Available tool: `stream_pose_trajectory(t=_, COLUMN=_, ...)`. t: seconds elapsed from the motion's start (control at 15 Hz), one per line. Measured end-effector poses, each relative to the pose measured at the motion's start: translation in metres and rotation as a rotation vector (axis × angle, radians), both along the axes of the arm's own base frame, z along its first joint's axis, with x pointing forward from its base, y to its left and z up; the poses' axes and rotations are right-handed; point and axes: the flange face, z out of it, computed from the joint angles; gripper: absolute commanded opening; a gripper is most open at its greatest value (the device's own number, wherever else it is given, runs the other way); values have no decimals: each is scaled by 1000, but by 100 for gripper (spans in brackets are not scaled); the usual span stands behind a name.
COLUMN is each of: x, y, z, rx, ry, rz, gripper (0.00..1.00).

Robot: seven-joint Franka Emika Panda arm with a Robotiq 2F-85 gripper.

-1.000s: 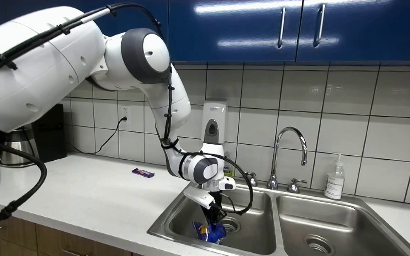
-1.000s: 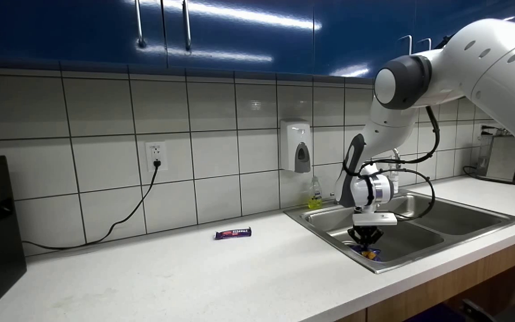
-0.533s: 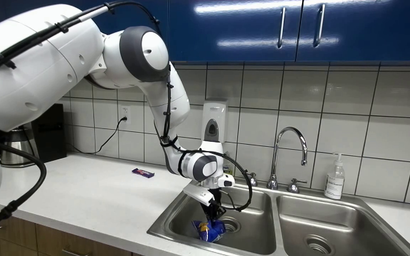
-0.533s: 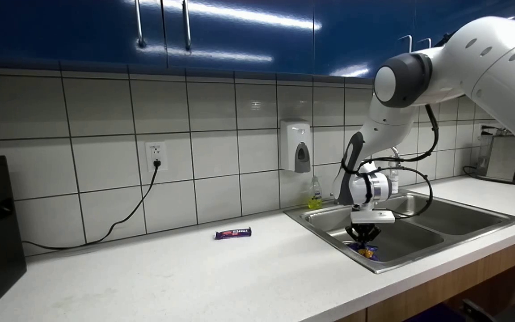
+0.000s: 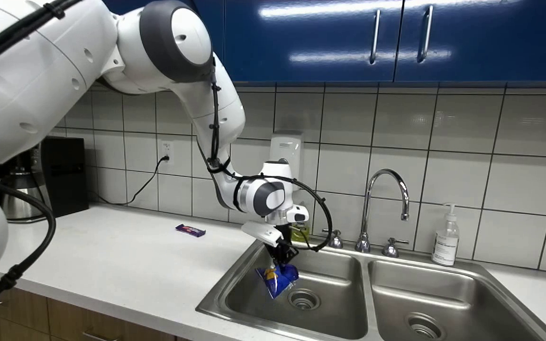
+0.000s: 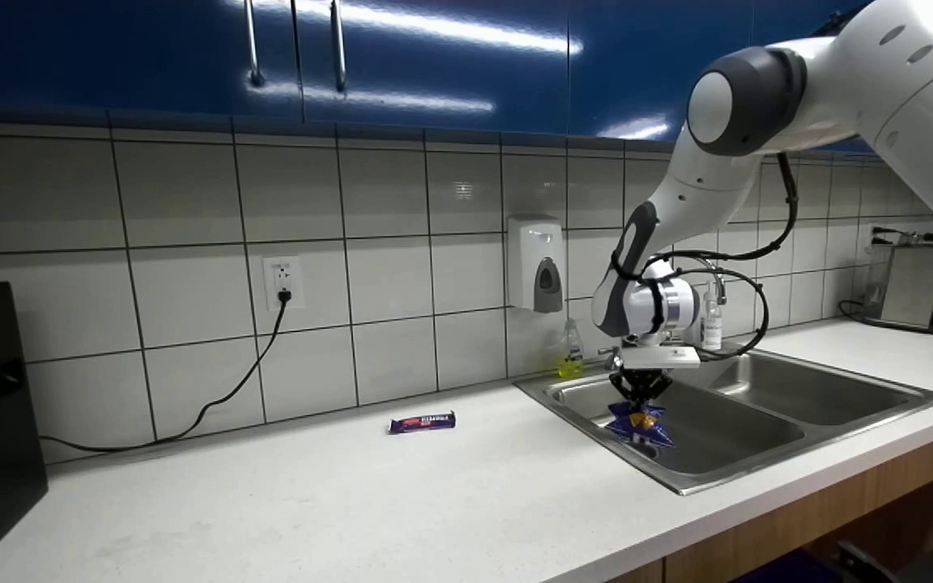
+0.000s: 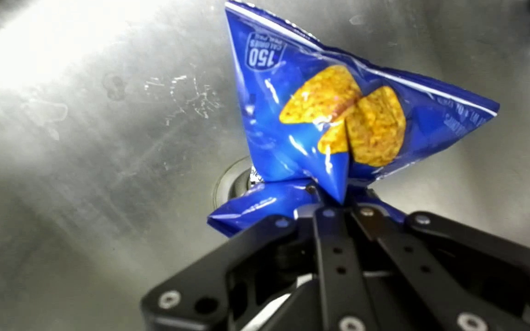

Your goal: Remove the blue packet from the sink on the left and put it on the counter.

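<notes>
Wrist view: claw (image 7: pixel 341 195) holds pkt (image 7: pixel 327 119) (blue) abv sink flr (image 7: pixel 108 184).

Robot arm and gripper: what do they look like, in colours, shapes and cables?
The arm is white and rounded, with dark grey bands. Black cables, fastened with black straps, run along it. The gripper is black, with slim linkage bars and silvery screws; a white bar-shaped housing is mounted close by.

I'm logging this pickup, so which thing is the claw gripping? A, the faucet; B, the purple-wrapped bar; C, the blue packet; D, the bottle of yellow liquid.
C, since the wrist view shows the blue packet pinched in the claw, and it hangs below the claw in both exterior views.
</notes>
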Motion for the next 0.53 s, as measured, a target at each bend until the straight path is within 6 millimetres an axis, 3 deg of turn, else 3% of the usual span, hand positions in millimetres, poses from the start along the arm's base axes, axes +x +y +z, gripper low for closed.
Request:
stream_pose_trajectory(t=0.27, x=-7, y=19, z=56, rx=-14, ry=-38, rz=41, gripper=0)
stream_pose_trajectory(t=0.53, x=-28, y=43, z=106, rx=-17, ry=-28, rz=101, gripper=0)
